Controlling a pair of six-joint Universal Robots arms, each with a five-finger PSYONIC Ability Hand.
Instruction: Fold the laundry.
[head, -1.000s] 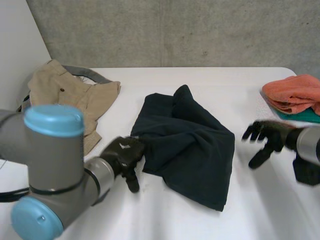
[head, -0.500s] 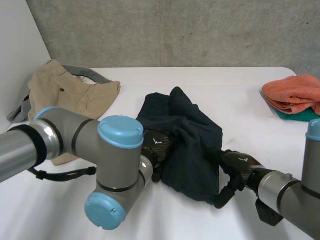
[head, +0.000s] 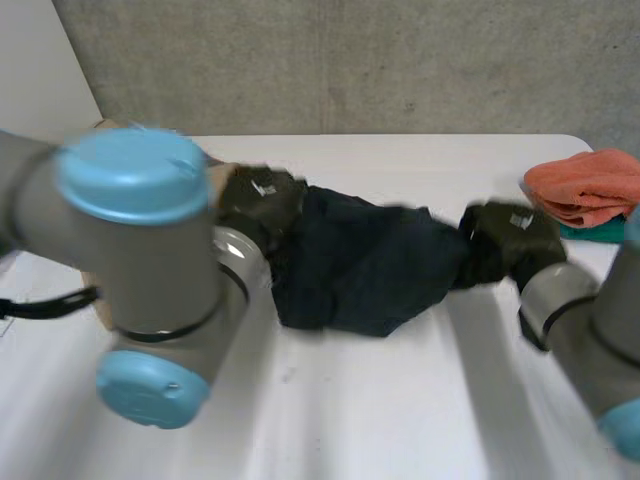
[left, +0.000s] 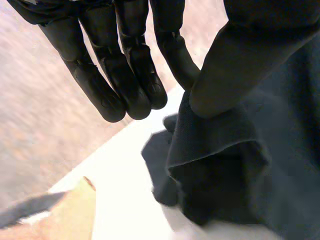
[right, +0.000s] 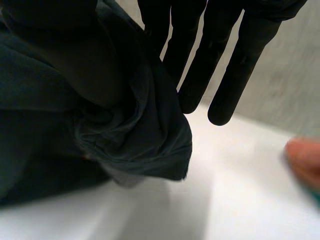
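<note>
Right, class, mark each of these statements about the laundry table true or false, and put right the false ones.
1. The left hand and the right hand both hold the dark cloth. True.
2. The orange towel lies beside the left arm. False: it lies on the right side of the table, beyond the right hand.
3. The dark cloth is folded into a neat square. False: it is bunched and stretched between the two hands.
4. A tan garment lies on the table on the left hand's side. True.
</note>
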